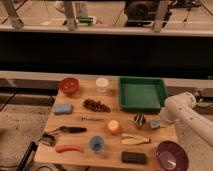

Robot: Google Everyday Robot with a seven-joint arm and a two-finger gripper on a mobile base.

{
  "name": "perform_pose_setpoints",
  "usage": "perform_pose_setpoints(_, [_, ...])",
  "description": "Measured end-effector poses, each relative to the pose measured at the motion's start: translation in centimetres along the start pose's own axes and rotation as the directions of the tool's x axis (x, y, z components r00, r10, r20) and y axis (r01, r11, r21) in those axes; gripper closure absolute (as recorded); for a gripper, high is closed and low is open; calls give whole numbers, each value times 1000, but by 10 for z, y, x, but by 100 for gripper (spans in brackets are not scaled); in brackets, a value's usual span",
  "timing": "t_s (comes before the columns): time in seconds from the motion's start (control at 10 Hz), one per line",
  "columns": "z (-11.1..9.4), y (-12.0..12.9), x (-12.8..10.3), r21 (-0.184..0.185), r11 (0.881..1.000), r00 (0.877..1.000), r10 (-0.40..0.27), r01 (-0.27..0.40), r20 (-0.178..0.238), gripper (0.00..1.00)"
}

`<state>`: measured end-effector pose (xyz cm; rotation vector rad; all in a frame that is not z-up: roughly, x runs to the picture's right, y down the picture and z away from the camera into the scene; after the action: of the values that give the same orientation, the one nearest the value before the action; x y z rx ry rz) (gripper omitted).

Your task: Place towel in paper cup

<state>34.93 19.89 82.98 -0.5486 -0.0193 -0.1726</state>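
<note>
Towel point(155, 123): lies near the right edge of the bench point(117, 107) | paper cup point(102, 84): near the far edge | hand point(163, 120): at the towel, spread or pressed together, not clear.

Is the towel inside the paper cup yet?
No. The towel lies by the pincer at the right; the paper cup stands apart behind.

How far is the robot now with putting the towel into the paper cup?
Nothing is finished: the towel lies near the right edge of the table, far from the paper cup at the back. In hand: the gripper is down at the towel, spread or pressed together, not clear. Left: lift the towel, carry it to the cup, and drop it in.
</note>
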Motion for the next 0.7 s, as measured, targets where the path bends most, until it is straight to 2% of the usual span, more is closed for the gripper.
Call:
perform_pose_setpoints(0.4, [-40,10,6,23,1000,999,12,-11,-33,98])
perform_pose_setpoints(0.5, [-54,14,7,32,999,999,22,-21,-24,98])
perform_pose_setpoints(0.7, [-84,7,3,92,996,1000,17,-18,14,98])
